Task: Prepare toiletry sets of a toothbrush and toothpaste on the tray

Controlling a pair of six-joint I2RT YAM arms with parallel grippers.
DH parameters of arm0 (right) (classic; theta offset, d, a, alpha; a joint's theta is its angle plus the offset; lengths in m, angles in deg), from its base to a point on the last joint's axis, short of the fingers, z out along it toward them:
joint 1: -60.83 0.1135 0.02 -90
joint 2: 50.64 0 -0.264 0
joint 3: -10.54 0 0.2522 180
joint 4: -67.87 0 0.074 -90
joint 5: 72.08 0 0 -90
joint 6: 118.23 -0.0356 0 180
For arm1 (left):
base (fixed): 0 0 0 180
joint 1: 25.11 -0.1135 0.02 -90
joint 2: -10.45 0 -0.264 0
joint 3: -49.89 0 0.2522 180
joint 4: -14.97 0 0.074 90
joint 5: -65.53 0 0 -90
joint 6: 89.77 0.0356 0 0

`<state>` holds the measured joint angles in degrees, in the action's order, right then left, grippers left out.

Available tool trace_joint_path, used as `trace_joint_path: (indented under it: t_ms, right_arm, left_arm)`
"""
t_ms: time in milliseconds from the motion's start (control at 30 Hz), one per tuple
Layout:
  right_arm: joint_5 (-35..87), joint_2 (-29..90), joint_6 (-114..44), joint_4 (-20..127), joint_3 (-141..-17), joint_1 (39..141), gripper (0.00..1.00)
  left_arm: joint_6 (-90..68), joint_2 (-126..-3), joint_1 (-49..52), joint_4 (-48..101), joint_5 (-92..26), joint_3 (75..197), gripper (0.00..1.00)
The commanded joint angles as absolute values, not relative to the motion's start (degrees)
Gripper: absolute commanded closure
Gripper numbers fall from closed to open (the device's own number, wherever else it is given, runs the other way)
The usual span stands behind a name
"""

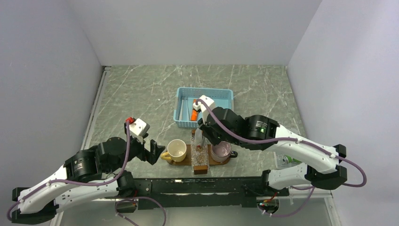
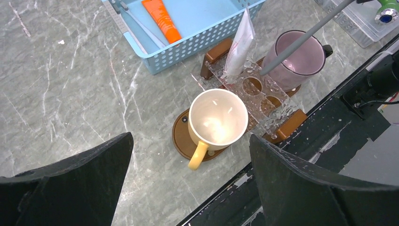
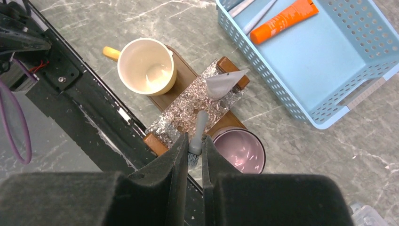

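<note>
The dark-brown tray [image 3: 181, 77] lies by the table's near edge with a cream cup [image 2: 218, 117], a clear holder [image 3: 188, 110] and a pink cup [image 3: 239, 149] on it. My right gripper [image 3: 194, 141] hangs above the holder, shut on the bristle end of a pale grey-blue toothbrush [image 3: 199, 126]. The handle slants down to the holder beside the pink cup [image 2: 301, 56], as the left wrist view shows the toothbrush [image 2: 306, 35]. A white toothpaste tube [image 2: 240, 44] stands in the holder. My left gripper [image 2: 190, 136] is open, just left of the tray [image 1: 176, 163], with nothing between its fingers.
A light-blue mesh basket [image 1: 227, 94] stands behind the tray and holds an orange tube [image 3: 282, 19] and more slim sticks [image 2: 141, 26]. A small clear plastic box [image 2: 362, 19] sits to the right of the tray. The black base rail [image 1: 197, 183] runs along the near edge.
</note>
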<state>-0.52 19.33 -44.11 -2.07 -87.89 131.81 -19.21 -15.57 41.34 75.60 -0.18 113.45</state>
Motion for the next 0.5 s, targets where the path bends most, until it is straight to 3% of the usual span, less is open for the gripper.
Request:
trace_joint_path:
  t_ms: [0, 467]
  right_arm:
    - [-1.3, 21.1, -44.8, 1.3, -89.9, 132.1, 1.0]
    - [0.6, 24.8, -44.7, 4.5, -87.5, 132.0, 1.0]
  left_arm:
    - [-20.3, -14.5, 41.6, 75.7, 1.2, 113.1, 0.01]
    - [-20.0, -13.6, 41.6, 76.0, 1.7, 112.8, 0.01]
